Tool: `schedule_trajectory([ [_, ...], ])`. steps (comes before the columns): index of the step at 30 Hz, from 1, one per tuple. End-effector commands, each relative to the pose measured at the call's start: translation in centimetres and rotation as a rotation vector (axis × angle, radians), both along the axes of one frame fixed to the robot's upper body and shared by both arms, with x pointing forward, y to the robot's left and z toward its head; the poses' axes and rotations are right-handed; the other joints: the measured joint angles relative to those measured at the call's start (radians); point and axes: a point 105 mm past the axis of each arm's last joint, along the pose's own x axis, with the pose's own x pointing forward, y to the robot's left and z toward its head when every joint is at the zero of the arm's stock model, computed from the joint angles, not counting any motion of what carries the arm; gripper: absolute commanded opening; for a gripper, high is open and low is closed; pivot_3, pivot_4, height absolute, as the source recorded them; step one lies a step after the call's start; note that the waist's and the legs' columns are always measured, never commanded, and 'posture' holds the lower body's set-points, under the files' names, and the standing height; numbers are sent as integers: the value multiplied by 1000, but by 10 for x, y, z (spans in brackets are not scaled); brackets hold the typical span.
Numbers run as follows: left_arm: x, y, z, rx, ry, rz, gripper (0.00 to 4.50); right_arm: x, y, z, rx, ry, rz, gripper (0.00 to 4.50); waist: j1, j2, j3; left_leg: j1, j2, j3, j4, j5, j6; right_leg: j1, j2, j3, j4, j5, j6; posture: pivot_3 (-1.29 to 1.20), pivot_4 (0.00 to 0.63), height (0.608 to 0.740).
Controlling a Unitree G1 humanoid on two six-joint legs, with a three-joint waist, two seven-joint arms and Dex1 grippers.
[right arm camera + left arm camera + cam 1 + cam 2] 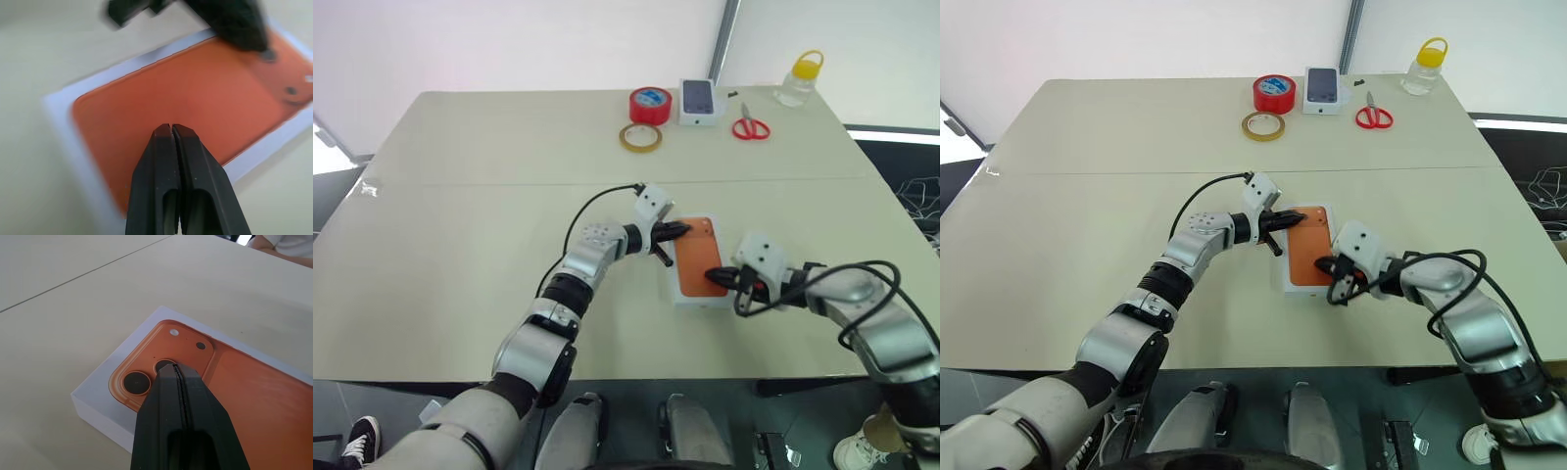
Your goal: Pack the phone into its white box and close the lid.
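Orange phone (230,382) lies under both closed grippers — left (178,374), right (172,129).

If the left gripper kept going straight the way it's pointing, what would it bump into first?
Probably the orange phone. The shut left gripper points slightly downward at the camera corner, near the dark lenses. How close it already is cannot be judged.

Both arms are built of rounded silver-grey shells joined by black bands at the joints. Each wrist carries a boxy white camera housing. A thin black cable loops free from the left forearm, and a thicker bundle of black cables curls around the right forearm. The left gripper (677,231) and right gripper (716,277) have matte black, wedge-shaped fingers.
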Motion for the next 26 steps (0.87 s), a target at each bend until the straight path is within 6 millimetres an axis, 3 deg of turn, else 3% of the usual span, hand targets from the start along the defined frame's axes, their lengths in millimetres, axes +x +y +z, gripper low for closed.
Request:
schedule_trajectory([
  [1, 4, 23, 15, -107, 16, 43, 249, 21, -4, 36, 71, -132, -81, 20, -1, 0, 0, -1, 0, 0, 0, 0, 0, -2, 0, 1, 0, 0, 0, 0, 150, 740],
  [2, 4, 30, 21, -120, -6, 55, 539, 22, -1, 41, 127, -112, -82, 0, -2, 0, 0, -2, 0, 0, -1, 1, -1, -3, 0, 1, 0, 0, 0, 0, 150, 740],
  [3, 1, 42, 30, -136, -49, 52, 874, 27, 0, 52, 202, -105, -102, 262, -3, 0, 1, -2, 0, 0, -1, 2, -3, -4, 0, 1, 1, 0, 0, 0, 150, 740],
  [5, -9, 84, 50, -142, -163, 79, 1799, 33, -6, 56, 202, -138, -109, 862, -4, 0, 1, -3, 1, 0, -1, 4, -7, -5, 0, 3, 1, 0, -1, 0, 150, 740],
  [10, -32, 144, 61, -183, -136, 163, 4421, 27, -19, 56, 215, -131, -77, 3433, 13, 1, 1, -3, 1, 0, -2, 4, -7, -5, 0, 3, 1, 1, -1, 0, 150, 740],
  [12, -42, 165, 56, -153, -127, 200, 4500, 21, -28, 57, 187, -151, -62, 4470, 18, 1, 1, -3, 0, 0, -1, 1, -2, -4, -1, 2, -1, 0, -1, 0, 150, 740],
  [17, -72, 215, 45, -75, -135, 300, 4500, 10, -56, 61, 166, -186, -67, 4470, 20, 2, 2, -3, 0, 1, -2, 0, -1, -4, -2, 3, -1, 0, -1, 0, 150, 740],
  [21, -91, 248, 31, -15, -88, 392, 4500, 4, -86, 44, 85, -183, -109, 4470, 22, 2, 2, -1, 1, 1, -3, 0, 0, -3, -1, 3, -1, 0, -2, 0, 150, 740],
  [26, -99, 274, 28, 31, -97, 462, 4500, 3, -89, 36, 45, -194, -91, 4470, 21, 4, 3, -1, 1, 1, -3, 0, 0, -3, -2, 3, -1, 0, -2, 0, 150, 740],
])
